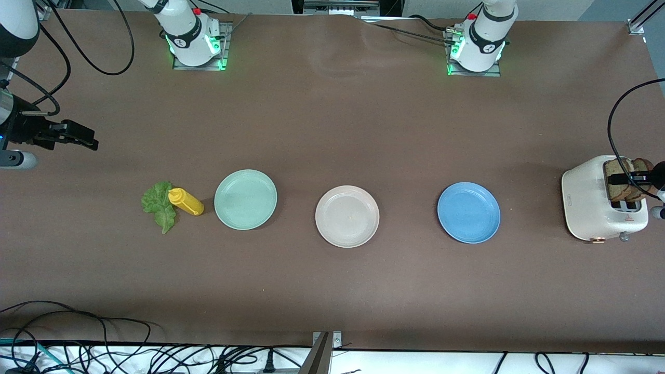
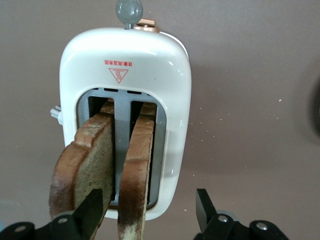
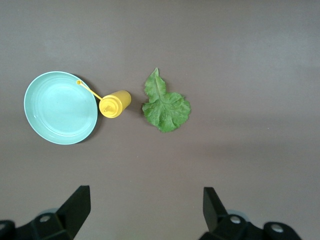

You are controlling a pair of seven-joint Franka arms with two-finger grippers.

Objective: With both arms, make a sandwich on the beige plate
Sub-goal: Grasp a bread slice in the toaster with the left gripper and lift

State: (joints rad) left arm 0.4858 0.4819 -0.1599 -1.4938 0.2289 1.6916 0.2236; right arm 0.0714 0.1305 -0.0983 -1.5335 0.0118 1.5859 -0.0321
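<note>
The beige plate point(image 1: 347, 216) lies bare at the table's middle. The sandwich's parts lie apart. Two brown bread slices point(image 2: 137, 165) stand upright in the slots of a white toaster point(image 1: 597, 202) at the left arm's end. My left gripper point(image 2: 149, 209) hovers over the toaster point(image 2: 150, 65), open, with one slice between its fingers and the other slice point(image 2: 82, 170) against the outside of one finger point(image 2: 92, 210). A green lettuce leaf point(image 1: 158, 203) lies at the right arm's end. My right gripper point(image 3: 147, 210) hangs open and empty above the table by the lettuce point(image 3: 165, 107).
A yellow squeeze bottle point(image 1: 186, 201) stands upright between the lettuce and a mint-green plate point(image 1: 245, 199). A blue plate point(image 1: 468, 212) sits between the beige plate and the toaster. Cables run along the table's edge nearest the front camera.
</note>
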